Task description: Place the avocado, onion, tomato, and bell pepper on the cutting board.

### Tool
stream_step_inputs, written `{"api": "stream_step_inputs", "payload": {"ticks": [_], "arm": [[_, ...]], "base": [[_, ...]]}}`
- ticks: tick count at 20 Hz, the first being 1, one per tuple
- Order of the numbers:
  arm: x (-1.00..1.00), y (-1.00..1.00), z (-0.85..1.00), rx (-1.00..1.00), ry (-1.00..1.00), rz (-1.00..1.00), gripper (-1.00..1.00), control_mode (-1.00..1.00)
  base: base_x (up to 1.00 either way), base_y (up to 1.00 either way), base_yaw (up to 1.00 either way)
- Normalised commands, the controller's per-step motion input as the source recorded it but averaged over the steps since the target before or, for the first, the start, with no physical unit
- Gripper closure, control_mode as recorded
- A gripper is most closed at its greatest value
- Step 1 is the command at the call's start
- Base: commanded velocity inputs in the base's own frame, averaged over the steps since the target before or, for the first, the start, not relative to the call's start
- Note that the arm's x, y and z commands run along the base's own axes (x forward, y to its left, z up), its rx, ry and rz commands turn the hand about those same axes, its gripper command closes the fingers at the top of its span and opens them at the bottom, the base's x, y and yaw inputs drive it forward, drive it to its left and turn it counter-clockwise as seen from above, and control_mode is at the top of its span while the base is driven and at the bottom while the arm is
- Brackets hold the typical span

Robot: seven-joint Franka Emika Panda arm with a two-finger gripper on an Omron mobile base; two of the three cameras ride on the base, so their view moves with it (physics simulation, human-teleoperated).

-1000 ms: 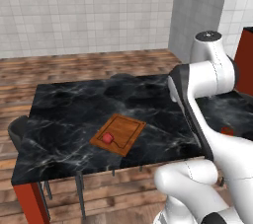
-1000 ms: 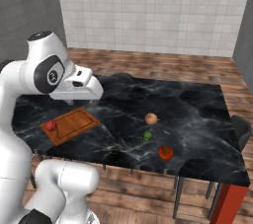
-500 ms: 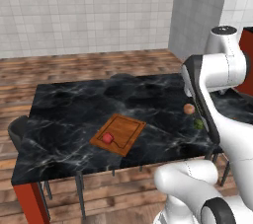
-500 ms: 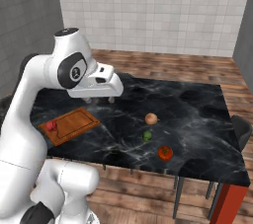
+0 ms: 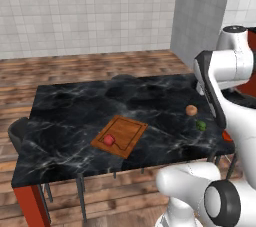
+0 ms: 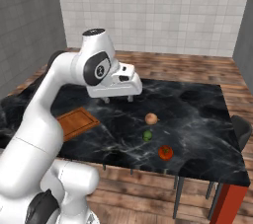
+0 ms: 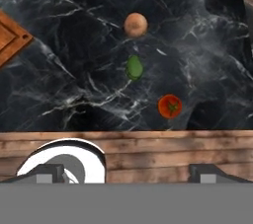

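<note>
Arm swung right; bell pepper (image 5: 109, 140) sits on cutting board (image 5: 127, 132).

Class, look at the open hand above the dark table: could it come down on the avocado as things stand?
Probably yes. The avocado lies alone on the table, apart from the onion and tomato, and the open hand hangs above, carrying nothing.
</note>
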Motion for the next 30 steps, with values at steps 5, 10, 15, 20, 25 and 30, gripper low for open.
{"api": "stream_step_inputs", "payload": {"ticks": [5, 10, 15, 20, 25, 30], "arm": [[0.21, -0.56, -0.14, 0.0, 0.04, 0.04, -1.0, -1.0], [0.22, -0.44, -0.17, 0.01, 0.03, 0.04, -1.0, -1.0], [0.28, -0.23, -0.12, 0.04, 0.0, 0.07, -1.0, -1.0], [0.1, -0.27, -0.19, 0.0, 0.01, 0.03, -1.0, -1.0], [0.0, -0.31, -0.28, 0.0, 0.04, 0.0, -1.0, -1.0], [0.04, -0.24, -0.26, 0.02, 0.05, 0.0, -1.0, -1.0]], "base": [[0.0, 0.0, 0.0], [0.0, 0.0, 0.0], [0.0, 0.0, 0.0], [0.0, 0.0, 0.0], [0.0, 0.0, 0.0], [0.0, 0.0, 0.0]]}}
